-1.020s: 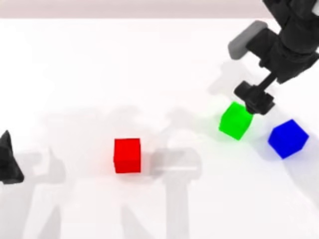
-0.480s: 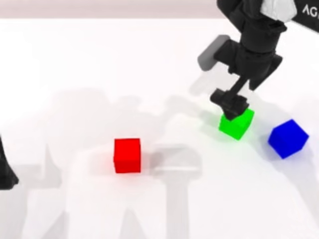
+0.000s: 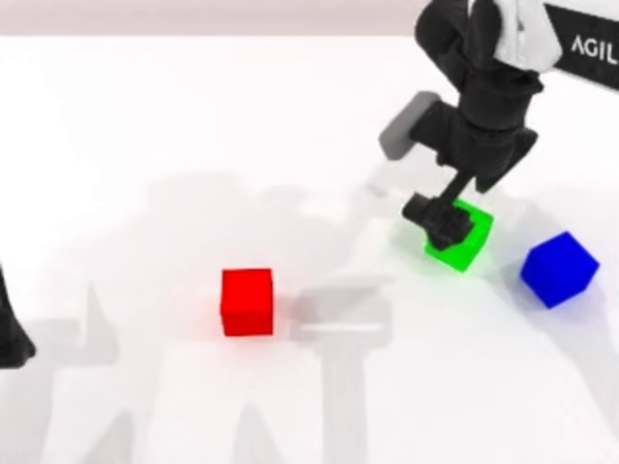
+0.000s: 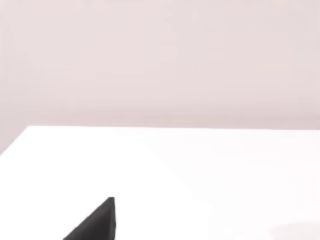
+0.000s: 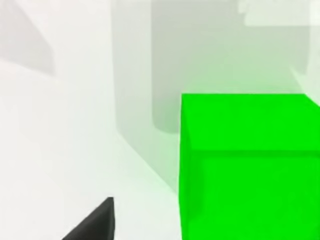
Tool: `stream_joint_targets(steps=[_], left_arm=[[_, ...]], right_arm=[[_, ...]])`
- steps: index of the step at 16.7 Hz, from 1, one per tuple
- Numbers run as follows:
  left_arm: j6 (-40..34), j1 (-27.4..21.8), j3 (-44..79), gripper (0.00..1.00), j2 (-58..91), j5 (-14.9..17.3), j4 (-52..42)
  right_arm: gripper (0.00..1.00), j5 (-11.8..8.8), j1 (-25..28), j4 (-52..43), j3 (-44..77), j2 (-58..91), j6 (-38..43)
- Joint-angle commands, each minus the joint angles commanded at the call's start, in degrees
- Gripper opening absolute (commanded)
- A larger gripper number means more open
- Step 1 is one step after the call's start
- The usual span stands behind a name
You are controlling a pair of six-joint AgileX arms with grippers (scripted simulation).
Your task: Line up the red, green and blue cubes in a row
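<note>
The small matte bright green cube (image 3: 462,239) sits right of centre in the top view, on the white surface (image 3: 145,145). The right end effector (image 3: 437,217) hangs over its upper-left edge, partly covering it; how far its fingers are parted cannot be told. The deep blue cube (image 3: 559,270) lies just to the right, apart. The bright red cube (image 3: 247,302) rests well apart, left of centre. The left end effector (image 3: 12,333) sits at the left edge.

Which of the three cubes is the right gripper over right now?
The green cube: the right gripper overlaps its upper left corner in the top view. The blue cube lies apart to its right, the red cube far left.
</note>
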Motion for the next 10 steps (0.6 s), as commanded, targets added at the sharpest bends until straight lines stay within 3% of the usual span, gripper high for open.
stream_joint_targets(steps=[4, 9, 10], left_arm=[[0.00, 0.00, 0.00, 1.00, 0.00, 0.00, 0.00], [0.00, 0.00, 0.00, 1.00, 0.00, 0.00, 0.00], [0.00, 0.00, 0.00, 1.00, 0.00, 0.00, 0.00]], right_arm=[[1.00, 0.02, 0.11, 8.25, -5.99, 2.09, 0.13], [1.00, 0.03, 0.13, 8.94, -6.62, 2.36, 0.14], [0.92, 0.03, 0.13, 8.94, -6.62, 2.36, 0.14]])
